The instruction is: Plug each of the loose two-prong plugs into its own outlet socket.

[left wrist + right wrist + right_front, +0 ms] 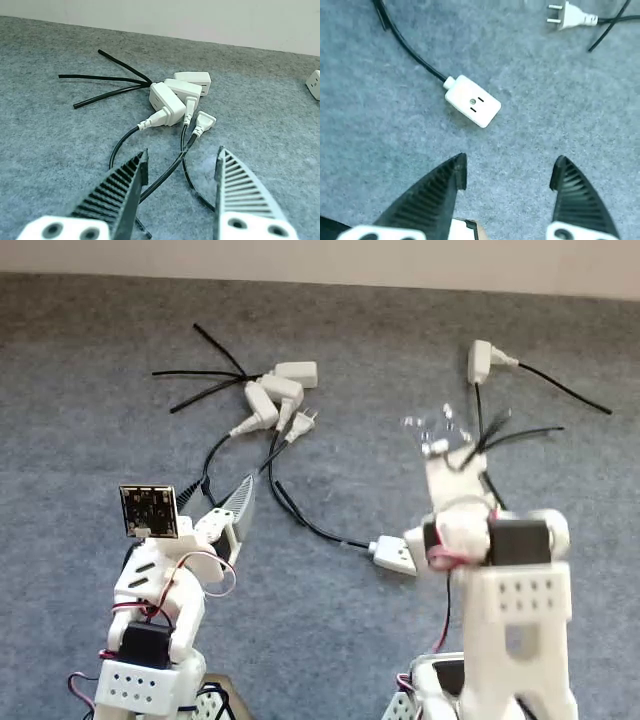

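Note:
Three white outlet sockets (280,388) lie bunched at the back left, black cords fanning out behind them. Plugs (160,119) sit in two of them. A loose two-prong plug (202,121) lies just beside the bunch, seen in the high view as the small white plug (300,425). My left gripper (182,155) is open and empty, short of that plug, over its black cords. Another socket (472,102) lies face up on a black cord; my right gripper (510,167) hangs open and empty above the carpet near it. A second loose plug (567,17) lies farther off.
A further white socket (480,360) with a cord lies at the back right. Black cords (300,515) cross the grey carpet between the arms. The right arm (500,570) stands tall at the front right, beside the single socket (395,555).

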Robot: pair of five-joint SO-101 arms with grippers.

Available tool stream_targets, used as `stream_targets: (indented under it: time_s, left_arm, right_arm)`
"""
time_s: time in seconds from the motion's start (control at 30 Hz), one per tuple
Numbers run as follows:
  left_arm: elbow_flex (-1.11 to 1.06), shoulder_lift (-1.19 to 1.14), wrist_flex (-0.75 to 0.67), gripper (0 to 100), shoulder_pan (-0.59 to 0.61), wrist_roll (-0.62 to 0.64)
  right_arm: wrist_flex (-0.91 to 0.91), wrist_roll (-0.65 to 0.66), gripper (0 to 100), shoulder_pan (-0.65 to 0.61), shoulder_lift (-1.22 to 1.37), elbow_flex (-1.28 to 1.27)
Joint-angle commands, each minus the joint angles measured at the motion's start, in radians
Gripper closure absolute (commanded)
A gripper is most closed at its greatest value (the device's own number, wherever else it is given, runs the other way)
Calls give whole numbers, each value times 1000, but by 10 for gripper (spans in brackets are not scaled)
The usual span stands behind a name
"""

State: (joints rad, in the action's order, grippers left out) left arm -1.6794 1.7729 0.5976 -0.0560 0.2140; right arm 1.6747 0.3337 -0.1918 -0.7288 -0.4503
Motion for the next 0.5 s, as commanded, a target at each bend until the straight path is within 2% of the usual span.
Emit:
stream_targets:
  time_s: [0.0,0.13,0.47]
  left_arm:
    - [-16,2,5,769,13,-8]
    - [-15,7,26,769,7,-8]
    - [-16,12,25,769,12,-9]
  right_arm:
    - [-41,-15,735,54,117,70]
    - [-147,-15,735,125,239,27]
    - [-481,-15,735,73,470,-271]
